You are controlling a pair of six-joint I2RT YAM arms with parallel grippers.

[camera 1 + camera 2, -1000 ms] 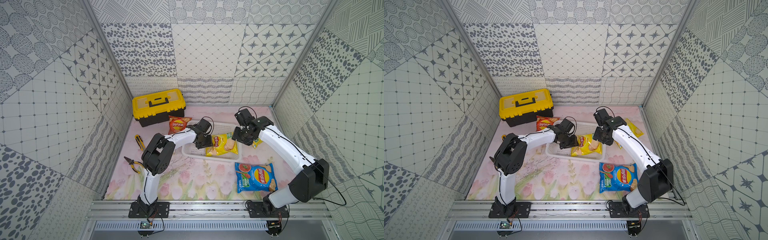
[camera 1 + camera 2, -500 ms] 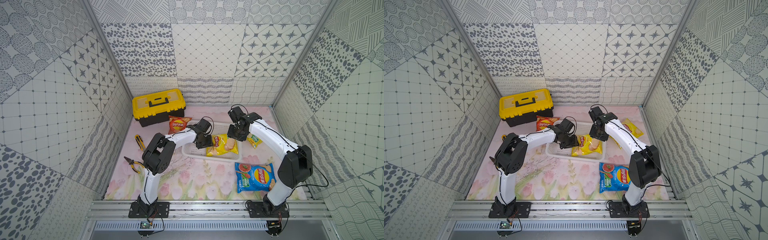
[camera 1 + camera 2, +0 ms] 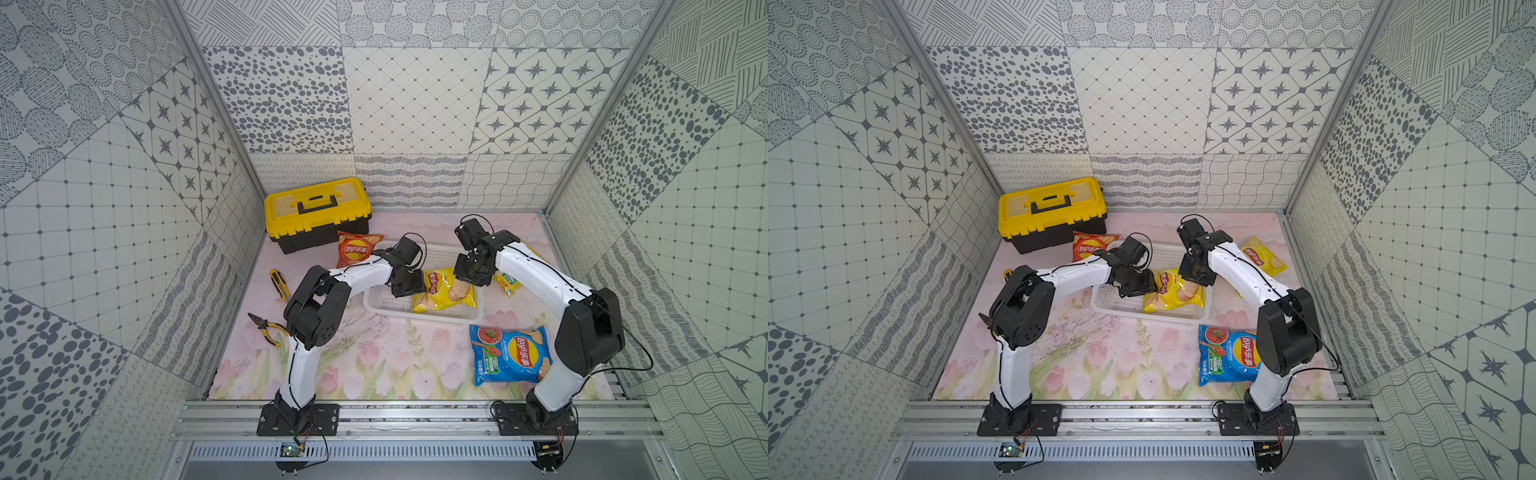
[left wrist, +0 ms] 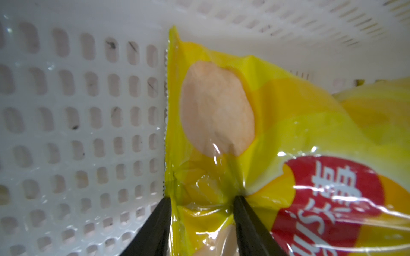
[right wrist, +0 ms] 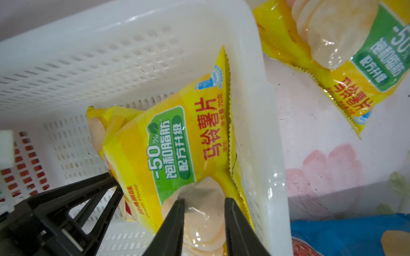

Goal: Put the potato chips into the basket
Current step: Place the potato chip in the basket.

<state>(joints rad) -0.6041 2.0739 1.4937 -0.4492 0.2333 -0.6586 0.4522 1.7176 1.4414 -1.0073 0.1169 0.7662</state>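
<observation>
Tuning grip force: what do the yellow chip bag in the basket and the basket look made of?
Yellow chip bag: likely thin glossy plastic film; creases, glints, serrated seam. Basket: white moulded plastic, apparently rigid, slight sheen; slotted walls and floor.

The counter [image 3: 374,365], printed with pink tulips, carries a yellow-and-black toolbox [image 3: 318,212] at its far left, with a red-orange chip bag [image 3: 355,249] just in front of it. The white basket [image 3: 419,318] sits mid-counter. A yellow chip bag [image 3: 1262,255] lies just beside its right end and a blue chip bag [image 3: 509,353] near its front. A utility knife [image 3: 279,284] and pliers [image 3: 266,329] lie along the left edge.
</observation>
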